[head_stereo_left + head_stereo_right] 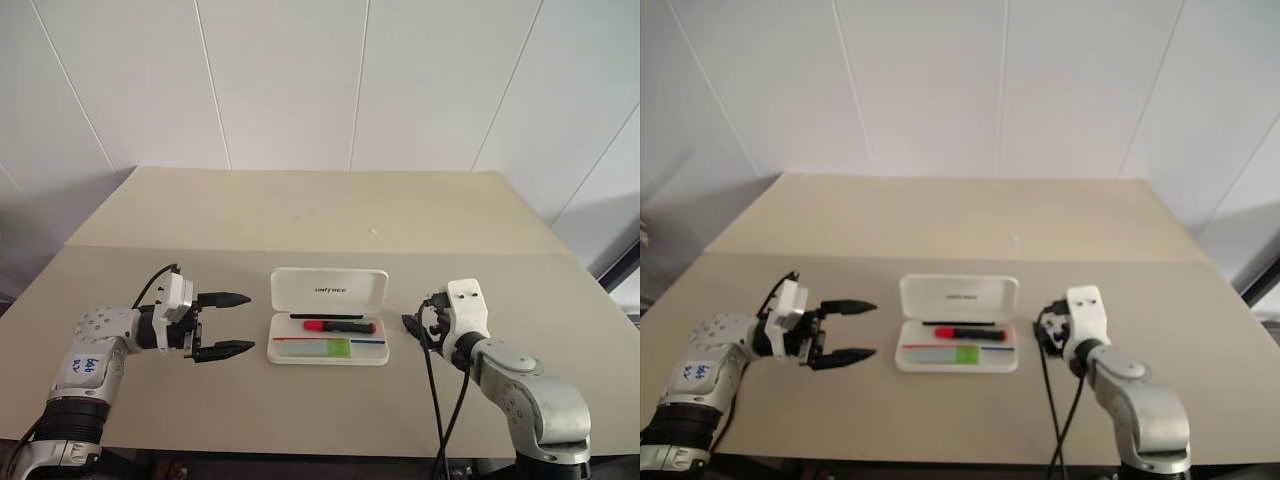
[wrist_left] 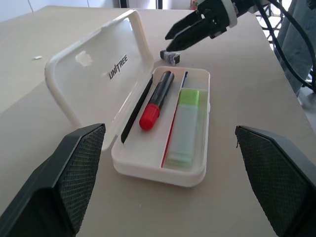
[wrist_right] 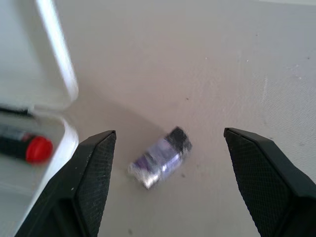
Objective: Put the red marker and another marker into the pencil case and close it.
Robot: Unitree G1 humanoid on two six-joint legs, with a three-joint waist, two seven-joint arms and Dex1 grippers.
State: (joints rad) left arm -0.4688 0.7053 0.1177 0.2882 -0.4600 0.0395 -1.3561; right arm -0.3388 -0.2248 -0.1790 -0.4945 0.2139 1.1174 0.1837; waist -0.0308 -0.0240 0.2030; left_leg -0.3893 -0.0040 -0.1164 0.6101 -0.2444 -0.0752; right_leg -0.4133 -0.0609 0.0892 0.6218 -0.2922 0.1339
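Both my claws, left claw and right claw, gape empty; nudging the open pencil case lid sideways could skid it between them.

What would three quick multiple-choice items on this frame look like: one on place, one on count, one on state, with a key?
1. Where does the red marker lie?
A. in the pencil case
B. on the table
C. between the left gripper's fingers

2. How many markers are in the case?
A. none
B. one
C. two

3. What state is the case's lid in?
A. shut
B. open
C. taken off

Key:
1 A: it lies in the tray beside the lid.
2 C: the red one and the light green marker lie side by side.
3 B: the lid stands raised on its hinge, with the tray exposed.
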